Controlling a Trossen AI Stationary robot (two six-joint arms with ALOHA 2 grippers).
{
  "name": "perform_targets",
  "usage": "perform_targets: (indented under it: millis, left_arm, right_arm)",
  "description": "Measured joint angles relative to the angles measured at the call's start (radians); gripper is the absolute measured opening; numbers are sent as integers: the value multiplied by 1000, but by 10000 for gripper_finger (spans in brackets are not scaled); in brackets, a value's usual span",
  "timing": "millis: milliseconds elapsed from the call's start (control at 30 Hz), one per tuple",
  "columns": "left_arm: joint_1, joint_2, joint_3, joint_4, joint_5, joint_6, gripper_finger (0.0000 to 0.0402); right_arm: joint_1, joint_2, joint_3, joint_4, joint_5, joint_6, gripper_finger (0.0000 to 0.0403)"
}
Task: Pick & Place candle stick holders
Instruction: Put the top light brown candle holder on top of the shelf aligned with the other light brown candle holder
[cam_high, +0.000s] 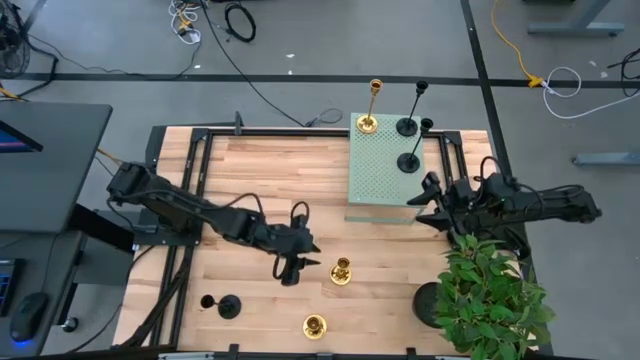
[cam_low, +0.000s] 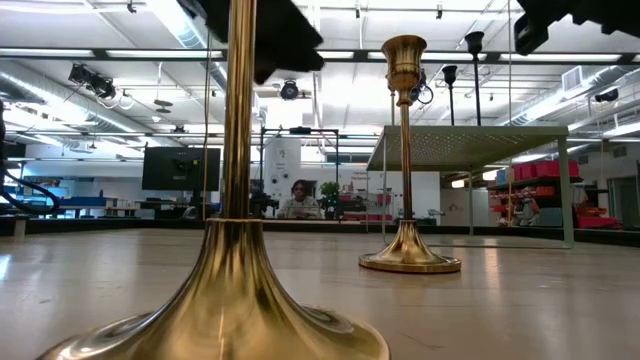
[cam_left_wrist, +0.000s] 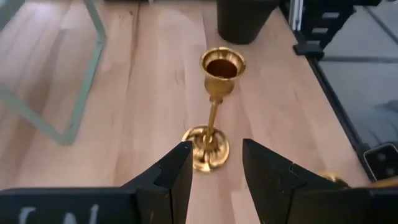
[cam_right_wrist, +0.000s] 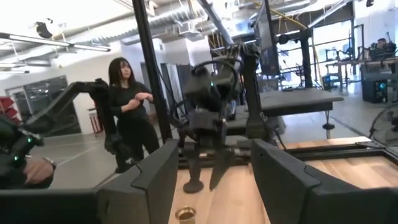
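Brass-gold candlestick (cam_high: 341, 270) stands upright on the wooden counter (cam_high: 260, 170), near its front, just right of the left claw (cam_high: 293, 266). That claw is empty with its jaws parted, and the left wrist view shows the holder's base (cam_left_wrist: 205, 146) and thin stem framed in the gap between the fingers (cam_left_wrist: 176, 174).

To do this pick well, I would bring the claw level toward the stem, centred so neither finger clips the base, and close low on the stem, where the piece seems least likely to tip. A slow lift straight up should keep it upright.

A second gold holder (cam_high: 314, 325) sits nearer the front edge, and a black one (cam_high: 228, 307) lies to the left of it. On the green perforated stand (cam_high: 385, 175) at the far side, one gold (cam_high: 369, 108) and two black holders (cam_high: 408, 112) already stand, so the carry should end at a bare spot there.

The right claw (cam_high: 432, 205) waits open beside the stand, close to the plant (cam_high: 490, 295).
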Motion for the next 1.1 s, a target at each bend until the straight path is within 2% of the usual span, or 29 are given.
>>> perform_targets:
  millis: [167,433,633,1000,1100]
  left_arm:
    - [-17,76,-65,211,7,19,142]
    - [-21,200,-67,309,-30,49,142]
    - [-23,308,-67,472,-25,53,142]
    - [-21,344,-67,576,-26,61,142]
    - [-22,355,-65,651,-25,76,142]
  right_arm:
    - [43,53,0,77,44,-5,204]
    - [84,87,0,134,47,-23,204]
    - [107,93,0,134,73,-28,204]
    - [117,93,0,131,81,-35,204]
    - [117,93,0,130,80,-35,204]
